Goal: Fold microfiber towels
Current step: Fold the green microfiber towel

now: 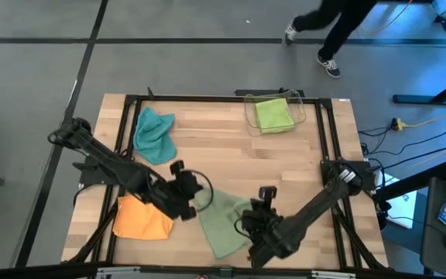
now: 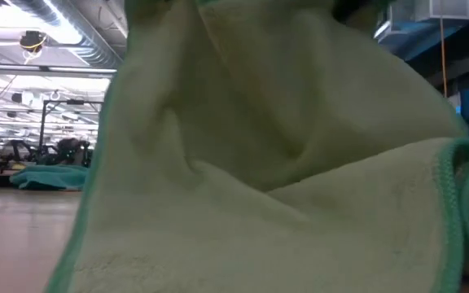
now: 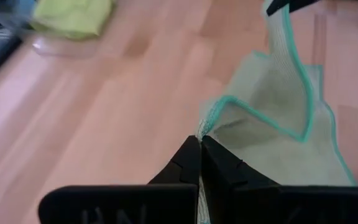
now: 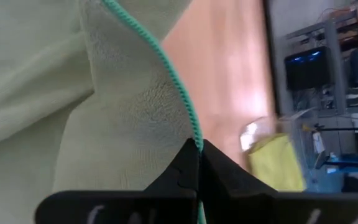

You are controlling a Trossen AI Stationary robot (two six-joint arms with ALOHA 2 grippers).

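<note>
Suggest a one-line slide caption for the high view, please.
Both grippers, left gripper and right gripper, pinch the pale sage towel on the wooden table.

Four towels are counted on the table: one teal towel (image 1: 154,134), one orange towel (image 1: 141,219), one lime green towel (image 1: 272,114) and one pale sage towel (image 1: 224,219). One clear bin (image 1: 303,108) is seen, with the lime green towel inside it. Two robot arms are counted, so two grippers: the left gripper (image 1: 194,190) and the right gripper (image 1: 255,222). One person (image 1: 339,23) is seen beyond the table.
</note>
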